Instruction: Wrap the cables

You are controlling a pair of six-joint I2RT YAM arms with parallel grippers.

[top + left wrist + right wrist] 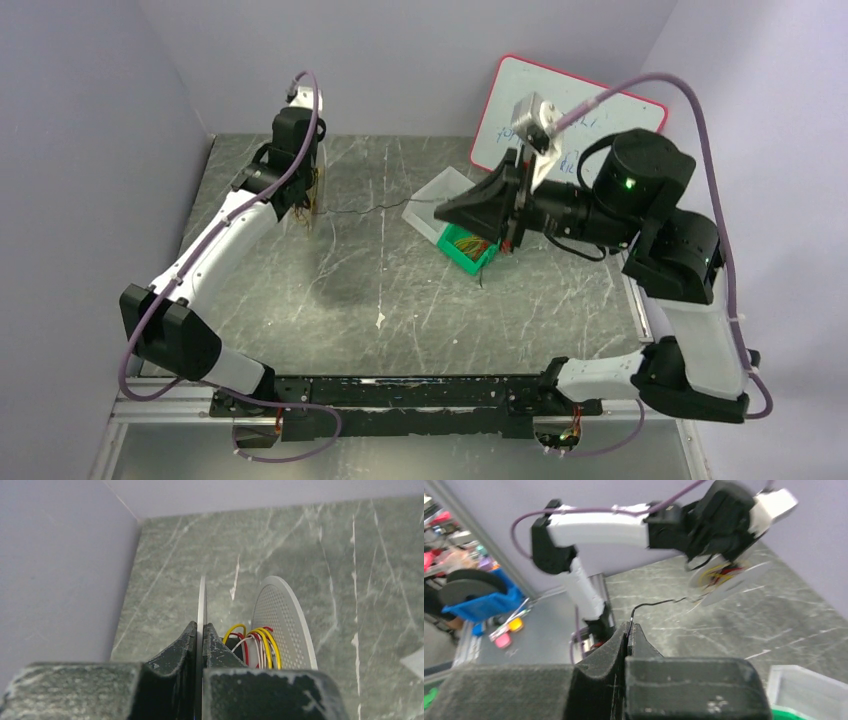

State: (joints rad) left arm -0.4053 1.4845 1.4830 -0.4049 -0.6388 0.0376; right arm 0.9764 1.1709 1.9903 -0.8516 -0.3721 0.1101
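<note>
Marble table (400, 310) below, outstretched left tool (201, 628) clamps spool disc (201, 597); leftward-pointing right tool (628, 628) pinches black cable (651, 603).

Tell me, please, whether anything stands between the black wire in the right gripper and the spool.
Nothing visible does: the black wire runs free from the right gripper to the spool that the left gripper clamps.

Your left gripper (201, 630) points mostly sideways, tilted slightly down, jaws pressed together, the left arm (215, 250) stretched out long behind it. Your right gripper (629, 630) lies level, jaws pinched closed, the right arm (700, 340) folded up behind it.
</note>
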